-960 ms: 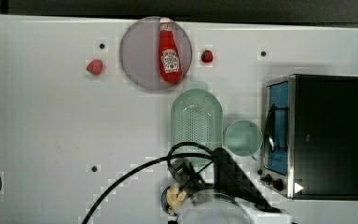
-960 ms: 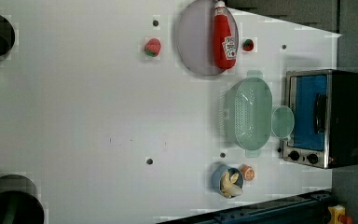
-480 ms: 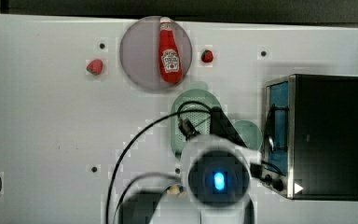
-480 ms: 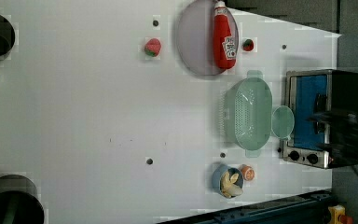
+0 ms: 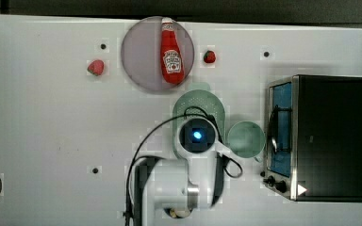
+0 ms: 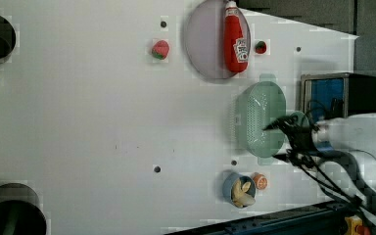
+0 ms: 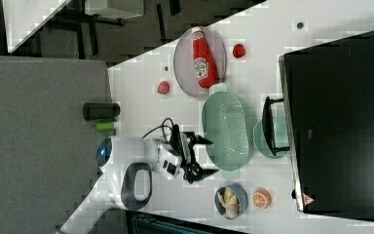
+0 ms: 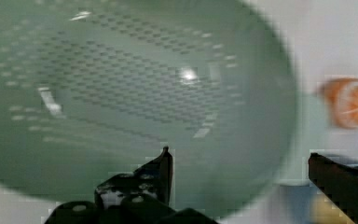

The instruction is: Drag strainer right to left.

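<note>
You see the strainer [image 6: 260, 116], a pale sage-green oval plastic colander, resting upright with its open side up on the white tabletop [image 6: 103, 127]. Its inner floor and walls carry rows of small holes, clearest in the wrist view [image 8: 135, 93]. A small tab handle projects from each narrow end. In the right view [image 7: 226, 130] its long axis runs top to bottom. In the top view [image 5: 202, 101] you find it partly covered by the arm. It is empty.

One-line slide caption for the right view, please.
Open tool poised over the strainer, beside the green cup and toaster oven.
</note>
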